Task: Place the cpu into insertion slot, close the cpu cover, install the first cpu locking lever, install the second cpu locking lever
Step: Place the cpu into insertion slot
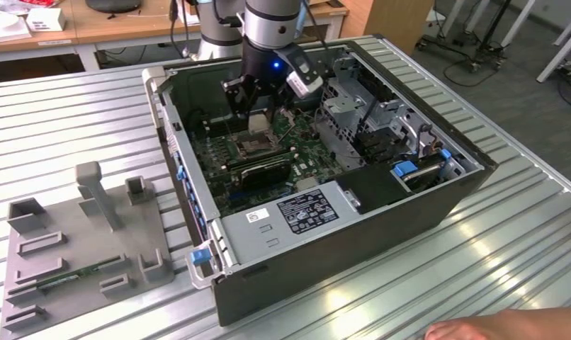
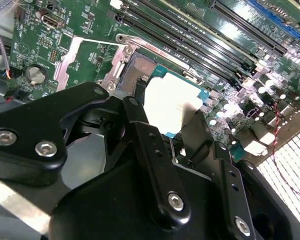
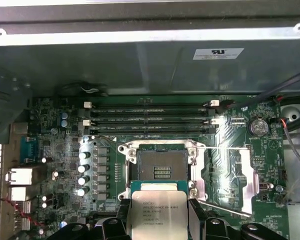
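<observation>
Cpu [image 3: 157, 210] clamped in pincer [image 3: 159, 222] above insertion slot [image 3: 162, 167].

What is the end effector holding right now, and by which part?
The end effector grips the cpu by two opposite edges, near the insertion slot.

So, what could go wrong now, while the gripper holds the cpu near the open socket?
The cpu, pinched by its edges in the gripper, is not yet seated in the insertion slot. Lowered off-centre or tilted, it may damage the slot's contacts. One finger is close to a thin locking lever and might catch it.
</observation>
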You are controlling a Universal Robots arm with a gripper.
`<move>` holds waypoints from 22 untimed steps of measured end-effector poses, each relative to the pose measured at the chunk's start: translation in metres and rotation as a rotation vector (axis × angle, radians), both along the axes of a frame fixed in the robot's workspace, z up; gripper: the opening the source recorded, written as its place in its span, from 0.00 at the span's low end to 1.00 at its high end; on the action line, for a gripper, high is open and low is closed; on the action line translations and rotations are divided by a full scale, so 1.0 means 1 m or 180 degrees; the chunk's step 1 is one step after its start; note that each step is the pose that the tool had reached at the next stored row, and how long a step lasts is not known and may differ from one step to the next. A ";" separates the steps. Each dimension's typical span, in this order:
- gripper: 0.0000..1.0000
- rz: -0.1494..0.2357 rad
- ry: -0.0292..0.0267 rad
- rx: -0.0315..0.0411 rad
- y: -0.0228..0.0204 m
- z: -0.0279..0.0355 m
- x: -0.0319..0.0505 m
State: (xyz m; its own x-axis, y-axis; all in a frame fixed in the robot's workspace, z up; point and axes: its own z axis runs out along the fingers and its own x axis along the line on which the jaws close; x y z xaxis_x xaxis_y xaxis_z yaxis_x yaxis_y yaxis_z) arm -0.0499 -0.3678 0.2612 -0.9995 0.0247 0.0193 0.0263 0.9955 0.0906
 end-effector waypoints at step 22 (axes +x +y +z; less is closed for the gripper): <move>0.54 0.0000 0.0000 0.0000 0.0000 -0.0114 0.0012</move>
